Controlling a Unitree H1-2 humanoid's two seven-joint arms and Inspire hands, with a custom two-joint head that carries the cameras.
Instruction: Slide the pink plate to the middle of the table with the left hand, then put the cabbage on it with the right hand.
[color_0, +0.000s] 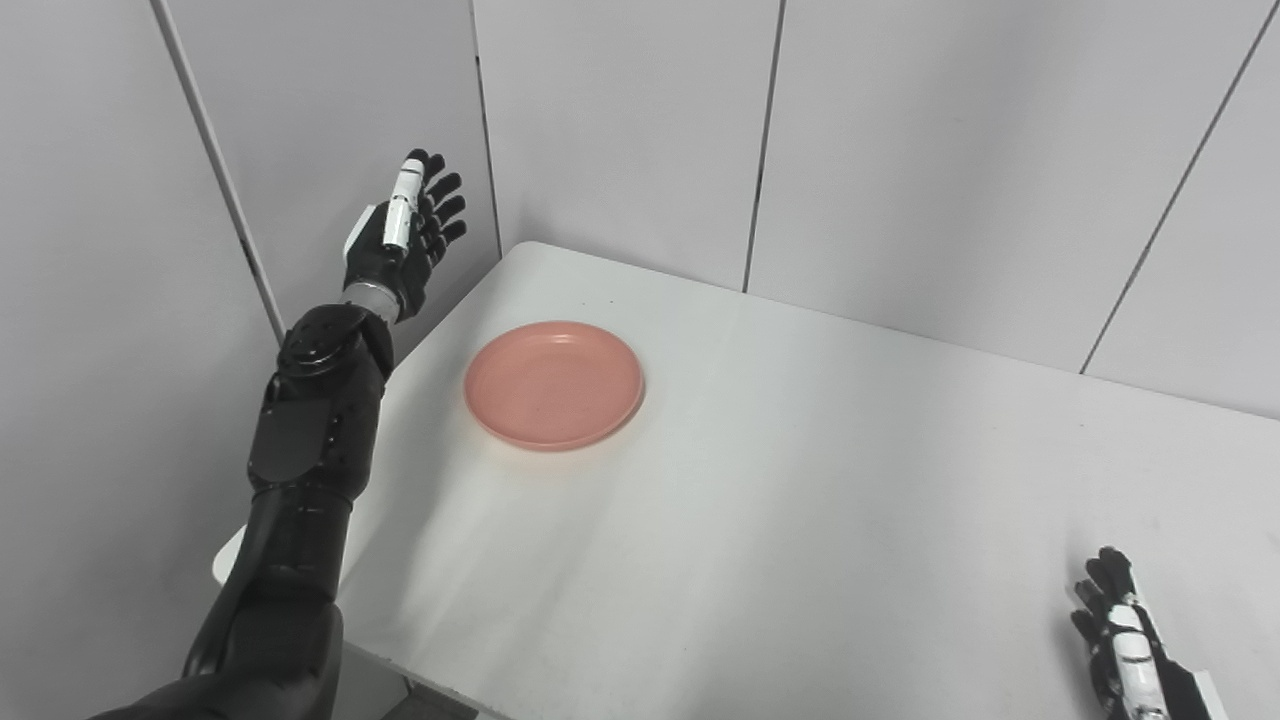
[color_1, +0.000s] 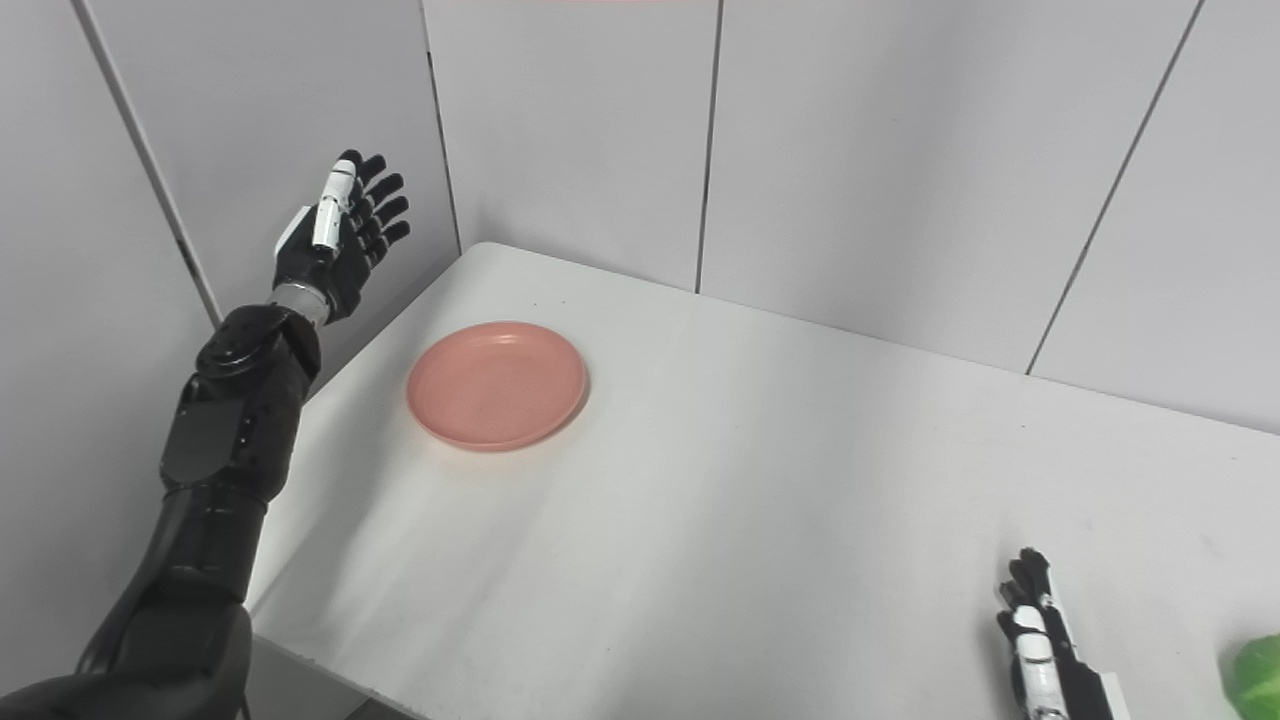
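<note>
Cabbage: only a green sliver showed at the near right edge of the right eye view, on the table; the left eye view did not show it at all.
Right hand: sat low at the near right, just beside the cabbage but apart from it, fingers stretched out and a little apart, holding nothing.
Table: white, bare across its middle.
Pink plate: lay flat near the far left corner of the table, well apart from the middle and from both hands.
Left hand: was raised beyond the table's left edge, above and behind the plate, fingers spread and pointing forward, holding nothing and touching nothing.
Risk, plate: the left hand would have had to come down and across the table edge; a push landing high on the rim could likely have tipped or spun the plate instead of sliding it.
Risk, overshoot: a hard shove on the smooth top could probably have sent the plate past the middle.
Risk, cabbage: being mostly out of view, it would have been hard to judge for a grasp, and a poor hold might have let it roll.
Count: one plate, one cabbage, one table, two hands.
</note>
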